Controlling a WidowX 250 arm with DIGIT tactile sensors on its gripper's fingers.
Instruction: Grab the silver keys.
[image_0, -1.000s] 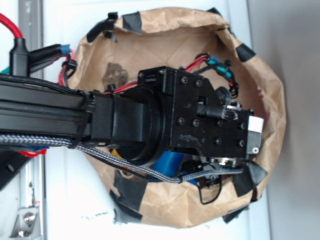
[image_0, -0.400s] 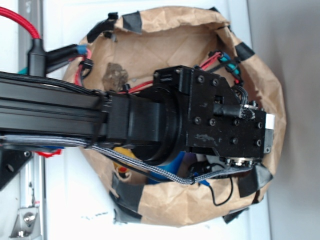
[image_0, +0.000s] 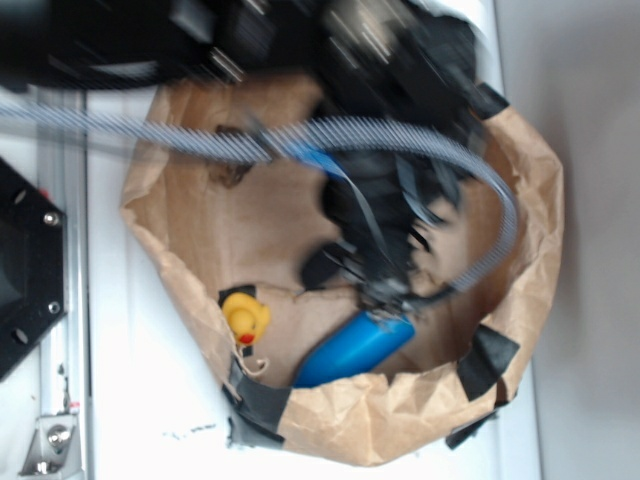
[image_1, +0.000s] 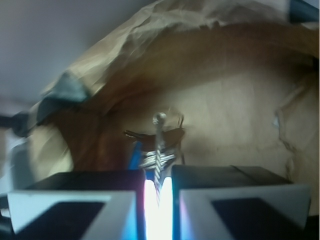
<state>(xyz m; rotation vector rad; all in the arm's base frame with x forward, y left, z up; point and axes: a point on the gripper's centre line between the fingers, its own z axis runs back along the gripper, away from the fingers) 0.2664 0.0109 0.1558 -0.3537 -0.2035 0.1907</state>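
Exterior view: the arm is motion-blurred across the top of a brown paper bag (image_0: 520, 210) whose rim is patched with black tape. The claw (image_0: 385, 290) hangs near the bag's centre, state unreadable here. A blue cylinder (image_0: 355, 348) lies at about 6 o'clock on the bag floor; a yellow rubber duck (image_0: 245, 316) sits at 8 o'clock (against the wall).

Wrist view: the claw (image_1: 158, 192) is clamped on the silver keys (image_1: 159, 155), which stand upright between its fingers (image_1: 240, 187), raised above the bag floor.
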